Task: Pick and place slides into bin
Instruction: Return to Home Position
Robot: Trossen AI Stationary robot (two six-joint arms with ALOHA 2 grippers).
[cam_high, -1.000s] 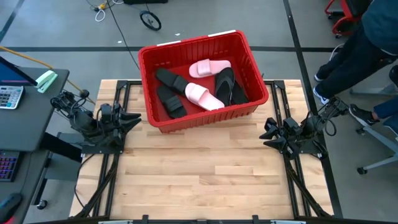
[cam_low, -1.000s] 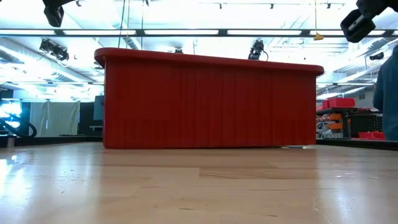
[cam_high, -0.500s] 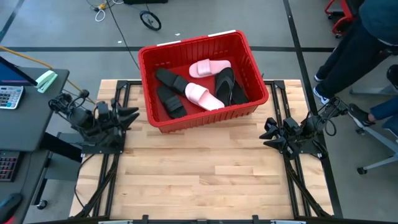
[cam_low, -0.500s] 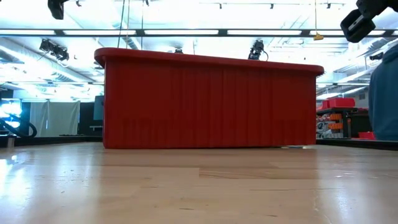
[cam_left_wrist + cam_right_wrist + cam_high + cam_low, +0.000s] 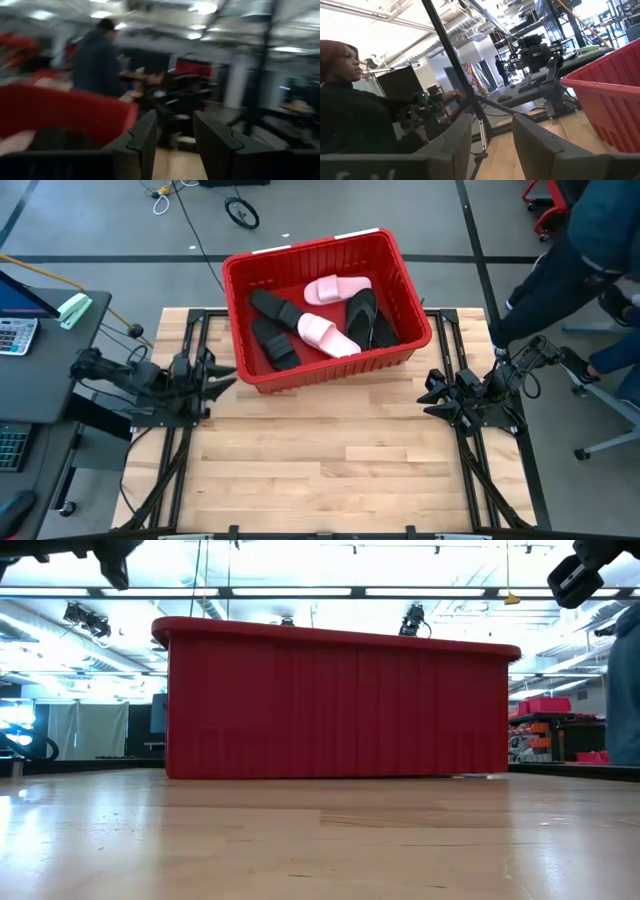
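Slides lay inside the bin at the bench's far side. Left claw sat just beside the bin, fingers apart. Right claw sat near the right edge, fingers also apart.

My table is pale wooden planking and stands on a grey concrete floor crossed by dark lines. Just beside it on my left is a dark desk carrying a calculator. A small wheel lies on the floor beyond the table. A person in dark clothes stands off my right side, near a red chair base. Overhead, long strip lights cross a white ceiling. Red shelving stands far off.
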